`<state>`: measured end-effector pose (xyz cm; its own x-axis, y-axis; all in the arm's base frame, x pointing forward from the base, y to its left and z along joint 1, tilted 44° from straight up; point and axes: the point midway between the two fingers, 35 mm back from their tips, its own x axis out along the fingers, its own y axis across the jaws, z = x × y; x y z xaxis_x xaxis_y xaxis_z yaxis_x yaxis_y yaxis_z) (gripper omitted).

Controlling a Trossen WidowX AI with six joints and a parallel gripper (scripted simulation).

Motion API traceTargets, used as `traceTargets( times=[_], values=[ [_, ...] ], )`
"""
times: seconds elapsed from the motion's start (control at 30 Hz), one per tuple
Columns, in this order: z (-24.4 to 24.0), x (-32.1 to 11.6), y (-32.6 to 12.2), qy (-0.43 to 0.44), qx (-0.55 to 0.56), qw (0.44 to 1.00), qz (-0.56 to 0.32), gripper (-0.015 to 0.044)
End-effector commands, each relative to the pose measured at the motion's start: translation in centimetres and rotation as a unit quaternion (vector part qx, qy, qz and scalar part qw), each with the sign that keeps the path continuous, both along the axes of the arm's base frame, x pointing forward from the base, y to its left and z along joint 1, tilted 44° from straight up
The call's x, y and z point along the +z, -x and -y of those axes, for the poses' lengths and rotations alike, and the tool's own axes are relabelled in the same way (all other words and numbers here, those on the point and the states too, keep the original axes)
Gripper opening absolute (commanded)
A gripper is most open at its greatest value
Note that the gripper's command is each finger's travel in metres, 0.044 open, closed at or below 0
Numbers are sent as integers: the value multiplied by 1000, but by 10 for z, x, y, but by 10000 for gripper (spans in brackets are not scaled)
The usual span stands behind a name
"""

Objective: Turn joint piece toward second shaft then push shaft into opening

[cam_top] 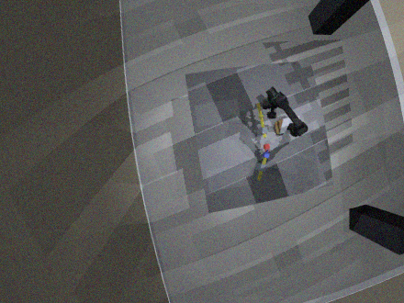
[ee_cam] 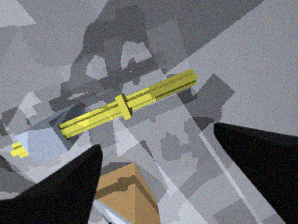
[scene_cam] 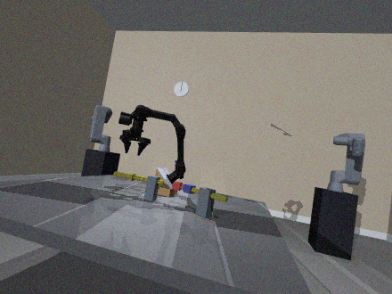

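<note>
"Seeing the gripper (cam_top: 271,115) (scene_cam: 134,153) (ee_cam: 158,138) anywhere?"

"Above the second shaft (cam_top: 261,115) (scene_cam: 129,176) (ee_cam: 170,87), on the side toward the table's (cam_top: 225,161) (scene_cam: 116,227) upper edge in the top view. Fingers wide apart, grasping nothing."

"And the joint piece (cam_top: 266,147) (scene_cam: 177,185)?"

"Red and blue, between the two shafts, nearer the right edge than the left. The second shaft's end stands apart from it."

"Opening lined up?"

"Too small to tell, in fairness. The first shaft (cam_top: 260,175) (scene_cam: 220,197) runs toward the lower edge."
</note>
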<state>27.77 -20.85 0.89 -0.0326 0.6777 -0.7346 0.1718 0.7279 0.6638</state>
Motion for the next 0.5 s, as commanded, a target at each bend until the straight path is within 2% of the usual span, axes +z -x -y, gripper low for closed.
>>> traceTargets(
  times=[0.0, 0.47],
  values=[
    [-9, 6, -2, -3, -20, 1000, -22, 440],
    [-71, 40, -11, -20, -180, 967, -180, 440]
  ],
)
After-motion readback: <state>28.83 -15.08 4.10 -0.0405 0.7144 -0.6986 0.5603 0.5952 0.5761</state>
